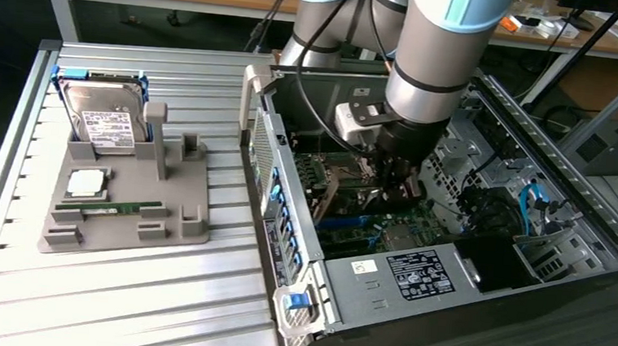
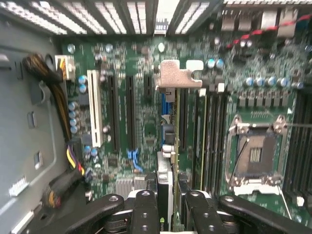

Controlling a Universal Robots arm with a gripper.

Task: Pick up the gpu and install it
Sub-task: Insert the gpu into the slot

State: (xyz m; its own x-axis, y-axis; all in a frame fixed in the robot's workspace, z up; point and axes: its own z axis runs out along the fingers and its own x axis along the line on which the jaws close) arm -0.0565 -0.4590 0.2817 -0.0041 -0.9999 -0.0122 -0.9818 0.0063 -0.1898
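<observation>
From my wrist camera, the nearest thing is the black two-fingered gripper (image 2: 168,214), its jaws drawn in narrow and clamped on the gpu (image 2: 170,141) — a thin, dark card seen edge-on, running straight out from between the black finger pads (image 2: 146,214) and ending in a bent silvery metal bracket (image 2: 178,75). The card stands on its edge above the green motherboard (image 2: 122,170), lined up along the long black expansion slots (image 2: 130,112), with a white slot (image 2: 95,109) further to the side; I cannot tell whether its lower edge has met a slot or hangs just over one. Beyond it sits the square silver processor socket (image 2: 256,156), and a bundle of yellow and black cables (image 2: 53,92) runs along the grey case wall. In the exterior view, the grey and pale-blue robot arm (image 1: 431,59) reaches down into the open black computer case (image 1: 444,272), the gripper (image 1: 396,183) low over the board. Well apart, toward the exterior view's left, a grey plastic holder tray (image 1: 120,229) rests on the ribbed aluminium table (image 1: 114,306) — it carries a boxy silver hard drive with a white label (image 1: 106,122) and a narrow green memory stick (image 1: 111,206).
</observation>
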